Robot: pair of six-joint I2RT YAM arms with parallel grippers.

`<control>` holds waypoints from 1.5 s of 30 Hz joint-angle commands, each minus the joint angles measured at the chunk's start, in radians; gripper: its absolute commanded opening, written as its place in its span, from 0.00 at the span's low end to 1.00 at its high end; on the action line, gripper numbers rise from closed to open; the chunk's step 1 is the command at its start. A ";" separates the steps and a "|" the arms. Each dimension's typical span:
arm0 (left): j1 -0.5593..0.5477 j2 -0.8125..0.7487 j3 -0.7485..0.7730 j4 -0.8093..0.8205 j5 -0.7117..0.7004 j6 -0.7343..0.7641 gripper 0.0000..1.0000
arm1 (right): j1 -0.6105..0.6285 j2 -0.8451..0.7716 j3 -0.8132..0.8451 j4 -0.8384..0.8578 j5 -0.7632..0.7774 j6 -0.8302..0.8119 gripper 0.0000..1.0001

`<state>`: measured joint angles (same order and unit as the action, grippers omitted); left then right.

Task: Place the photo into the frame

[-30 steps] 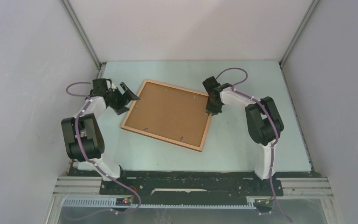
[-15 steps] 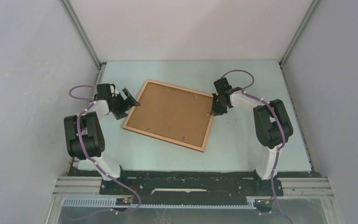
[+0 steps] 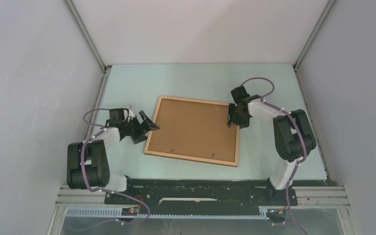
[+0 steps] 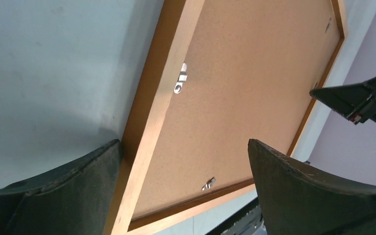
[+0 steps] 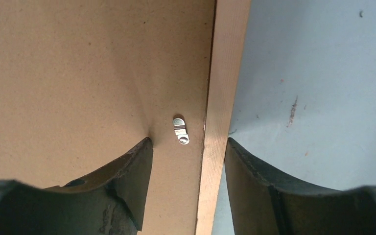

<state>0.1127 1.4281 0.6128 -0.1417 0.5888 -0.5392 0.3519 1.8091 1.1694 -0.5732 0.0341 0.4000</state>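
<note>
pale green table (image 3: pixel 274 88) (grey walls (image 3: pixel 29 98) around), frame (image 3: pixel 191 158) lying back-up

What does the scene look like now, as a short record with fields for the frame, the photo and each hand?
frame: lies back up on the table, with a brown backing board set in it
photo: not in view
left hand: open, at the frame's left edge
right hand: open, astride the frame's right rail, with a metal clip between its fingers
</note>
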 commanded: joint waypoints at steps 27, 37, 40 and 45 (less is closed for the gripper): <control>-0.017 0.015 -0.131 0.038 0.195 -0.123 0.97 | 0.089 0.154 0.260 -0.134 0.223 0.214 0.55; 0.006 0.000 -0.134 0.045 0.207 -0.126 0.97 | 0.087 0.115 0.269 -0.167 0.253 0.176 0.60; 0.018 -0.001 -0.133 0.041 0.204 -0.123 0.97 | 0.071 0.062 0.269 -0.166 0.253 0.133 0.69; 0.022 -0.052 -0.131 0.040 0.202 -0.113 1.00 | -0.001 0.074 0.260 -0.158 0.192 0.066 0.71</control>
<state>0.1261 1.4380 0.5030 -0.0883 0.7898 -0.6647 0.4076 1.9282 1.4166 -0.7361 0.2451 0.5293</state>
